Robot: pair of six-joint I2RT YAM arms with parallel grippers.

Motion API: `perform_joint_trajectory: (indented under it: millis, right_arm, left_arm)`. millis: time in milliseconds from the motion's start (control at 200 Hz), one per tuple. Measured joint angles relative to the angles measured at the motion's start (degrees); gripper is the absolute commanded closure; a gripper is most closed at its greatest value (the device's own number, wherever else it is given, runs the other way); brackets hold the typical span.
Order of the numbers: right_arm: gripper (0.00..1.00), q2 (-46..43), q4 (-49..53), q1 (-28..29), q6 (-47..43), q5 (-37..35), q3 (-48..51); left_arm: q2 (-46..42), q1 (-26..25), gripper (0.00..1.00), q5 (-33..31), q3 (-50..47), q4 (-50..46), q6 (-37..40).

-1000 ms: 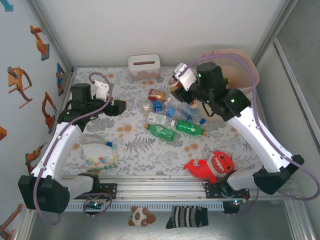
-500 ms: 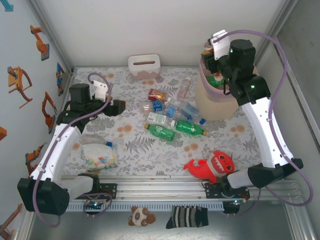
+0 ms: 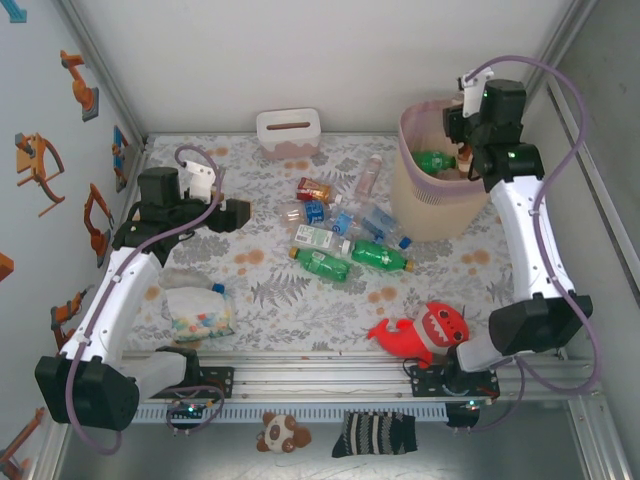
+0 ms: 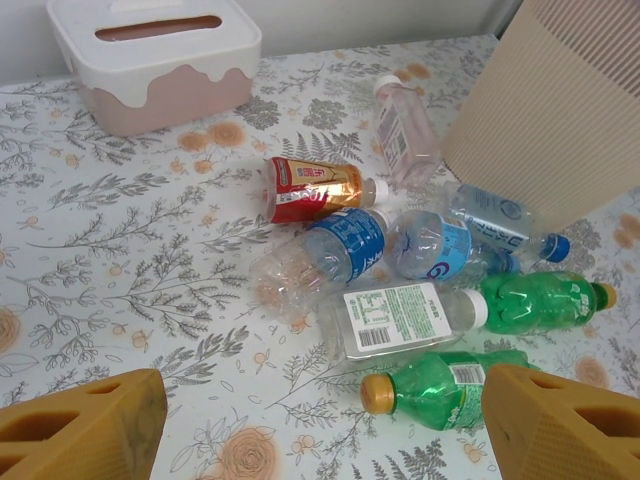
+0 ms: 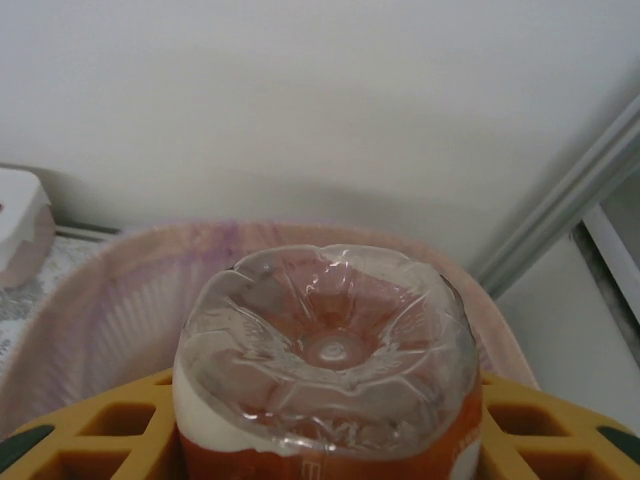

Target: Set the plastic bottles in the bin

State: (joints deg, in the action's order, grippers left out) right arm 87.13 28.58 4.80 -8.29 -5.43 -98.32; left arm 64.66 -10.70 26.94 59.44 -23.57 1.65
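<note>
Nearest you, the red shark toy (image 3: 425,335) lies by your right arm's base, and the bag of pastel bits (image 3: 198,312) lies beside your left arm, both on the flowered tabletop (image 3: 260,290); further in, your left pincer (image 4: 322,428) hangs released over the tabletop, its orange fingers (image 4: 90,425) wide apart with nothing between them; just ahead of it the loose bottles lie on their sides in a cluster: an orange-capped green bottle (image 4: 440,385), a white-labelled clear bottle (image 4: 395,318) just beside a second green bottle (image 4: 540,300), a blue-labelled bottle (image 4: 345,248) next to a crumpled clear one (image 4: 440,245), a red-and-gold bottle (image 4: 312,188), and a pale white-capped bottle (image 4: 403,130) close by the bin's wall; the white box (image 4: 155,60) with a slot sits far left; the bin (image 3: 425,215) stands far right, pink liner over its rim, with a green bottle inside (image 3: 437,160); your right pincer (image 5: 325,445) is over the bin, clenched on a brown-labelled bottle (image 5: 325,340) whose base faces the wrist camera.
</note>
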Motion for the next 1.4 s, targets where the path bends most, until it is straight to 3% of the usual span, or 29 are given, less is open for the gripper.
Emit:
perform_joint_trajectory:
  millis: [345,951,1172,1397]
  right_arm:
    - [0.61,8.2,1.9,-5.4,0.9,0.2,3.8]
    - [0.60,19.5,7.4,-5.7,-0.1,-0.7,2.4]
    - [0.54,22.7,7.5,-5.9,-0.1,-1.8,1.3]
    - [0.41,22.9,7.1,-6.1,0.2,-1.9,1.3]
  left_arm:
    - [0.0,0.6,0.18,0.5,-0.1,0.1,-0.1]
    - [0.0,1.1,0.18,1.2,-0.1,0.4,-0.9]
    - [0.0,1.2,0.18,1.2,-0.1,0.4,-0.9]
    - [-0.7,1.4,0.18,1.2,-0.3,0.5,-0.9]
